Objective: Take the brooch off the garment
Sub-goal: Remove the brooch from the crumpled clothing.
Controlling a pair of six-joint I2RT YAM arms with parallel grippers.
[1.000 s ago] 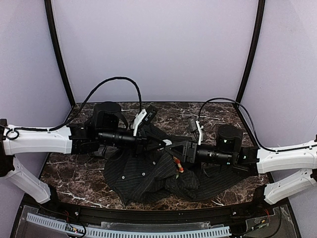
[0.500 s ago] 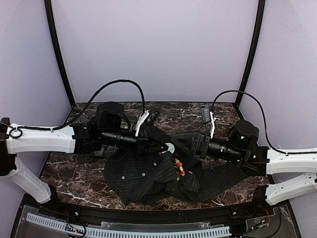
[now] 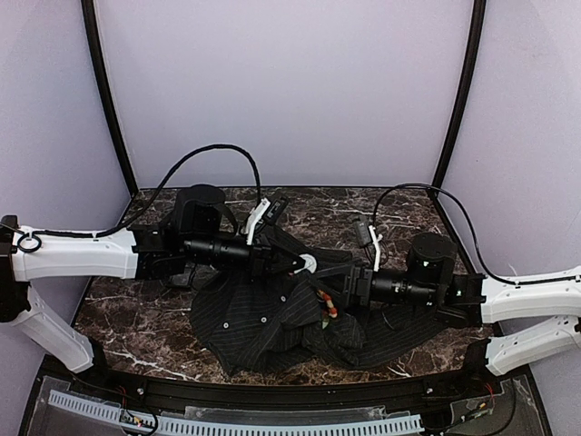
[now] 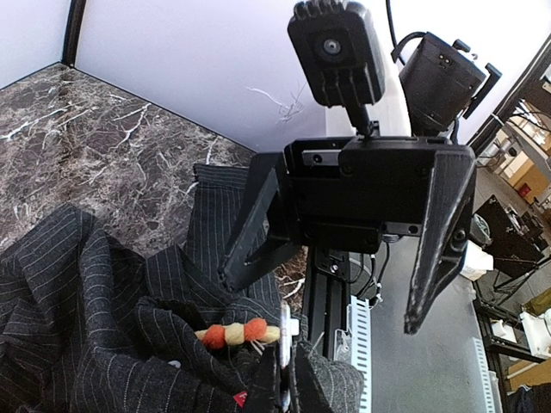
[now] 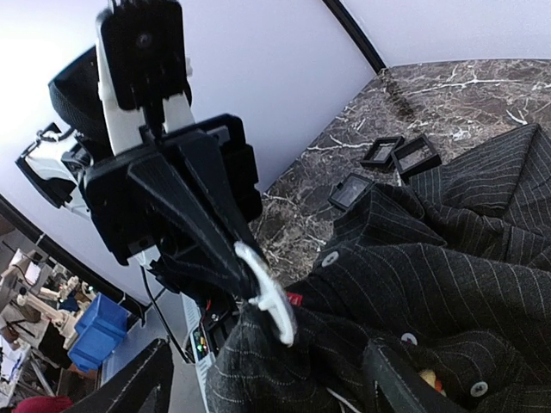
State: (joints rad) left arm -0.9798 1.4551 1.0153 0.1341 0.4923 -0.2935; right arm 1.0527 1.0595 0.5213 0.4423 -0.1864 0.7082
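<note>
The garment point(image 3: 263, 318) is a black pinstriped shirt crumpled on the marble table point(image 3: 118, 318). The brooch point(image 3: 327, 304) shows edge-on as a short row of orange and white beads on the cloth; its beads point(image 4: 237, 334) lie just beyond my left fingertips. My left gripper point(image 3: 300, 264) is shut on a white round disc point(image 3: 310, 264), pinched by its edge together with a fold of shirt point(image 4: 284, 340). My right gripper point(image 3: 339, 289) faces it with jaws wide open and nothing between them point(image 5: 275, 383). The disc point(image 5: 269, 303) sits ahead of them.
Three small square black boxes point(image 5: 381, 152) lie on the marble behind the shirt's far edge. Grey walls and black corner posts point(image 3: 104, 100) close in the table on three sides. A white cable rail point(image 3: 236, 422) runs along the near edge.
The right gripper opened wide, drew back to the right and up, then came back lower, just right of the beads. The left gripper stayed in place; the white disc now shows at its tip.
</note>
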